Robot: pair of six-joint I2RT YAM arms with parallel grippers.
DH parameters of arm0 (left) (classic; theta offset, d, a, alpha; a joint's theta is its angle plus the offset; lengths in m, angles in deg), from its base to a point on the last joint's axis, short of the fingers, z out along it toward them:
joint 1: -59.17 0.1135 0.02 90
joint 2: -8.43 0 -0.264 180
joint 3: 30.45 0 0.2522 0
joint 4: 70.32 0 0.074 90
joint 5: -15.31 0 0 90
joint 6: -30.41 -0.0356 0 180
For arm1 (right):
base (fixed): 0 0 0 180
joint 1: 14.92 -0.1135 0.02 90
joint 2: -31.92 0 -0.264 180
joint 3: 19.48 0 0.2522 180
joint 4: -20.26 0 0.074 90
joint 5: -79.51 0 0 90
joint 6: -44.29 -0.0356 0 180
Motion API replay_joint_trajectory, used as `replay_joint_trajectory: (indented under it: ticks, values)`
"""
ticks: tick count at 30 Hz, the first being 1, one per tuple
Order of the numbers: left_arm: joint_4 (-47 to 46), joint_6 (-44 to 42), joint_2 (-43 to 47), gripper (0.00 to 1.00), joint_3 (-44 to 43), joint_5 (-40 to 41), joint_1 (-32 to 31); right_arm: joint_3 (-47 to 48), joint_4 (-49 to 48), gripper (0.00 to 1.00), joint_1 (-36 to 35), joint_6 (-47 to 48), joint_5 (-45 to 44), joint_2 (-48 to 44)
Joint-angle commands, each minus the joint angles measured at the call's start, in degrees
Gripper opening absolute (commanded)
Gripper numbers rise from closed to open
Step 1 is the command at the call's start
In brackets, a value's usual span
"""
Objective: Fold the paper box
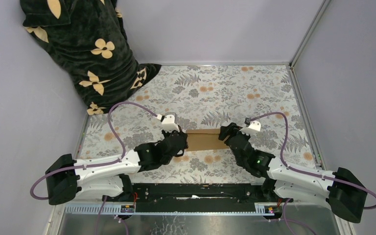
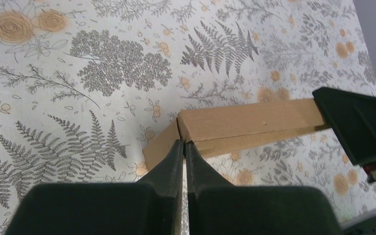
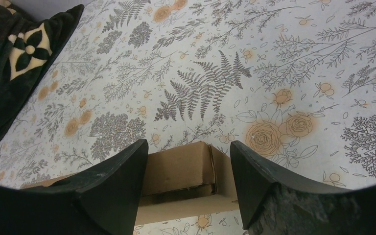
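Plain brown corrugated cardboard box (image 1: 206, 139): shallow, narrow, rectangular, matte, with creased edges. It is held above the grey-and-orange floral tablecloth (image 1: 235, 93), mid-table, towards the arms. Its long axis runs left to right, one end pointing at each arm.

Left gripper (image 2: 183, 147): clenched, tips touching the box's left-end corner. Cannot tell whether cardboard is nipped between them.

Right gripper (image 3: 188, 144): part shut, its smooth black fingers (image 3: 122, 171) straddling the box's right end.
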Motion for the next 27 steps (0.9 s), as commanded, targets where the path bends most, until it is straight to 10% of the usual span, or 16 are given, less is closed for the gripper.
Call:
replay_joint_trajectory:
  ticks: [1,8,22,27]
  values:
    - [8.2,0.8,-8.8,0.09,2.3,-0.7,-0.5,-1.6,11.9,0.69,-4.7,-3.9,0.9,3.6]
    - [8.3,3.0,-15.0,0.41,-0.3,0.6,-0.8,2.3,20.3,0.69,-11.3,-15.4,-5.6,10.1]
    - [16.9,14.7,-7.0,0.44,3.6,6.7,-9.0,4.1,28.7,0.69,-16.8,-24.4,-10.0,9.1]
    - [17.8,15.6,-7.9,0.60,2.7,8.2,-10.6,4.8,30.6,0.69,-17.7,-26.1,-10.9,10.1]
